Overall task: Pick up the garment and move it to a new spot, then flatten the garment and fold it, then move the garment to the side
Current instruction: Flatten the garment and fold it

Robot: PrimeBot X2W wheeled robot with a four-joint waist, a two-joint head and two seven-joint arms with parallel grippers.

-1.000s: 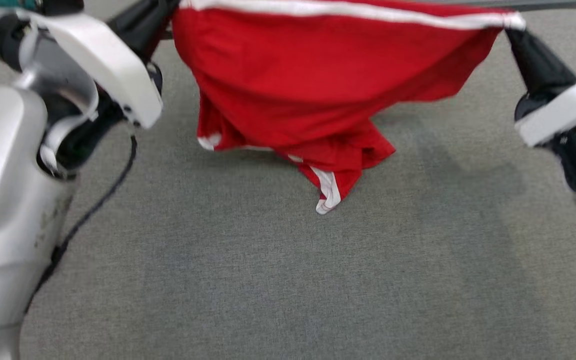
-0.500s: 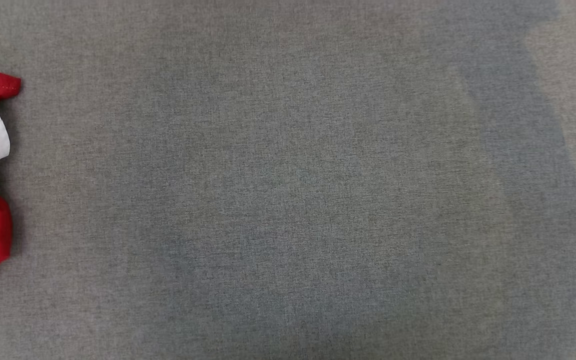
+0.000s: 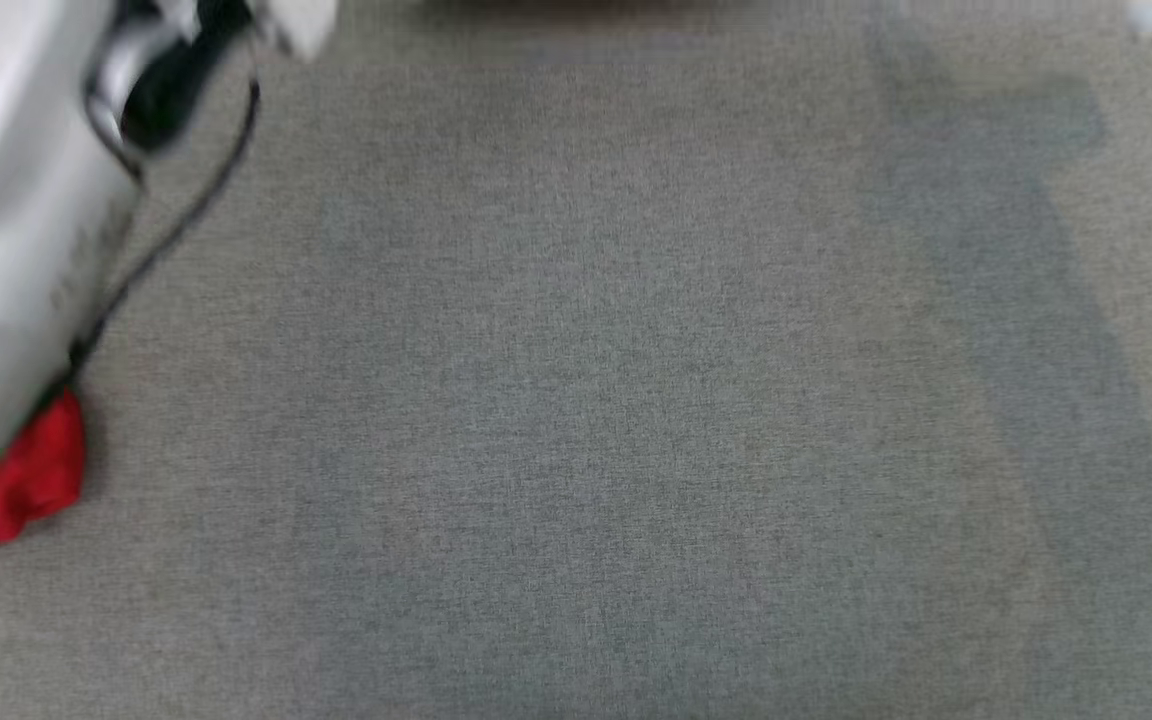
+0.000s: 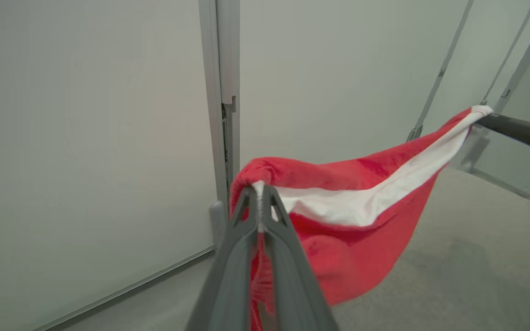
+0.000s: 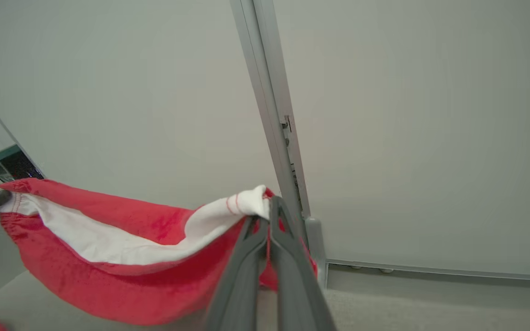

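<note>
**Garment Held Aloft Between Both Pincers, Laying-Down Not Yet Done**

The left pincer (image 4: 259, 189) is seen pressed together on one end of the white band (image 4: 361, 202) of the red garment (image 4: 361, 248), with the cloth nipped right at the finger tips. The right pincer (image 5: 270, 204) is likewise clamped on the band's other end.

Between the two grips the garment is stretched and let sag like a hammock. The band is carried below a strip of red cloth and the red body is hung below it. It appears to be held clear of the grey desk (image 3: 636, 400), as far as the wrist views allow.

Behind the cloth a pale wall (image 4: 85, 138) and an upright metal post (image 4: 221, 92) are shown. In the head view a wide stretch of desk is presented, with the pale left forearm (image 3: 6, 250) at the upper left. A scrap of red cloth (image 3: 36, 475) is tucked beside the forearm, and that scrap belongs to another garment, not to the held garment.

The pick-up is judged done. The carry to a new spot is judged to be the step in hand, since nothing has been laid down. Flattening, folding and the final move to the side are all judged to be left.
</note>
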